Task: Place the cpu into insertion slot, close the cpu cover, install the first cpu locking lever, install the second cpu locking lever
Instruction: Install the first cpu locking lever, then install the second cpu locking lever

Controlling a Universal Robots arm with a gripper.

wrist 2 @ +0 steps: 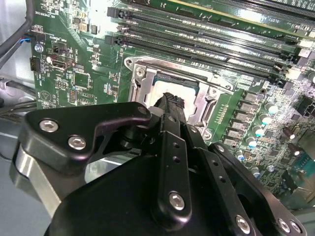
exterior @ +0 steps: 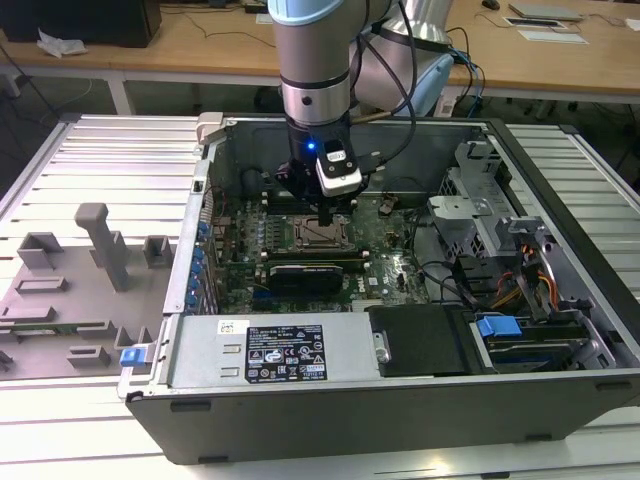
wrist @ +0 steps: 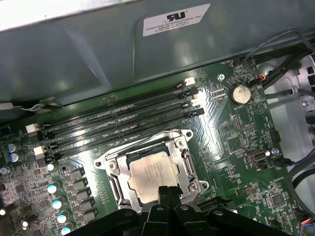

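Observation:
The cpu [wrist: 147, 172] lies flat in the insertion slot [exterior: 322, 233] on the green motherboard, its pale silver face up. The cpu cover [wrist: 183, 156], a grey metal frame, lies down around it, and the chip shows through its window. The same cpu [wrist 2: 165, 89] and cover [wrist 2: 209, 93] appear in the second wrist view. My gripper [wrist: 170, 191] hangs over the socket's edge with its black fingertips [wrist 2: 172, 101] pressed together and nothing between them. Whether they touch the cover I cannot tell. The locking levers are hard to tell apart from the frame.
Long black memory slots [wrist: 118, 118] run beside the socket, and a coin battery [wrist: 239, 93] sits further off. A long black card [exterior: 310, 272], the case walls [exterior: 215, 160], a power supply [exterior: 270, 350] and cable bundles [exterior: 470, 280] surround it. A grey fixture tray [exterior: 90, 260] lies at the exterior view's left.

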